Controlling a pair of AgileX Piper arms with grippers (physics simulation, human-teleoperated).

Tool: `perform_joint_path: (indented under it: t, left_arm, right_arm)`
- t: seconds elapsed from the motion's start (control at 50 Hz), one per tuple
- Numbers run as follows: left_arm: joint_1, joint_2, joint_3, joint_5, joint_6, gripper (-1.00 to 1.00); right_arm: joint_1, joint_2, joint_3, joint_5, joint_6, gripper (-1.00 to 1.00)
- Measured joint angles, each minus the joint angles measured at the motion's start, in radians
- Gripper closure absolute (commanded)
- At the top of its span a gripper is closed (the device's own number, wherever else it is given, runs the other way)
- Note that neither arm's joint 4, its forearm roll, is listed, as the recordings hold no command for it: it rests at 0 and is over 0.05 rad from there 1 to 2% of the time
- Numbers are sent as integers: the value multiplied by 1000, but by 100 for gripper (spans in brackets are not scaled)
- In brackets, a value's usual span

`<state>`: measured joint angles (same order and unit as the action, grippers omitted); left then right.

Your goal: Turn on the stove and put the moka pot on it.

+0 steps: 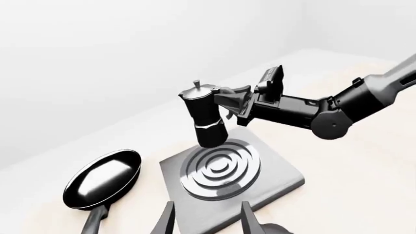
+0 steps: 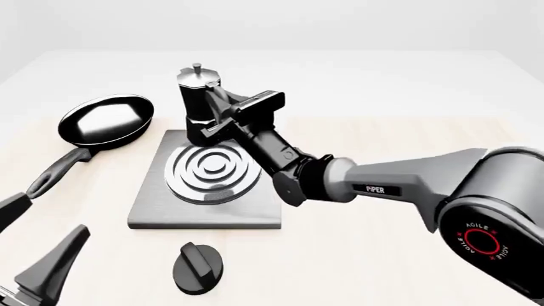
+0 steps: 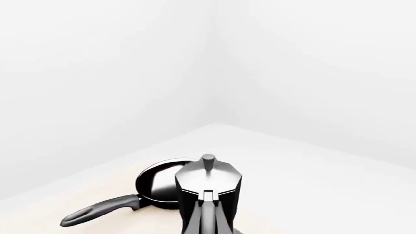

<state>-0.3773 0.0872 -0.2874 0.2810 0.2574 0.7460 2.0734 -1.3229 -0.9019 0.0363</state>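
The moka pot (image 2: 198, 102), with a black faceted body and silver lid, is held nearly upright by its side handle in my right gripper (image 2: 218, 118). It hangs over the far edge of the stove (image 2: 153, 207), just behind the burner rings (image 2: 213, 171). The left wrist view shows the pot (image 1: 204, 117), the right gripper (image 1: 226, 100) and the stove (image 1: 279, 180). The round black knob (image 2: 199, 269) lies in front of the plate. My left gripper (image 2: 34, 239) is open and empty at the near left, short of the knob. The right wrist view shows the pot (image 3: 208, 183) from the right.
A black frying pan (image 2: 106, 120) lies left of the stove, its handle (image 2: 53, 173) pointing toward my left gripper. It also shows in the left wrist view (image 1: 104, 176) and the right wrist view (image 3: 155, 187). The right arm (image 2: 399, 188) crosses above the stove's right side.
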Motion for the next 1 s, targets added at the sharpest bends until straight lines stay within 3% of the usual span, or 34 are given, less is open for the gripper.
perform_joint_path:
  t: [1.0]
  left_arm:
    - [9,-6,-22,17,-8,-100]
  right_arm:
    - [-18,164,-12,-87,25,100]
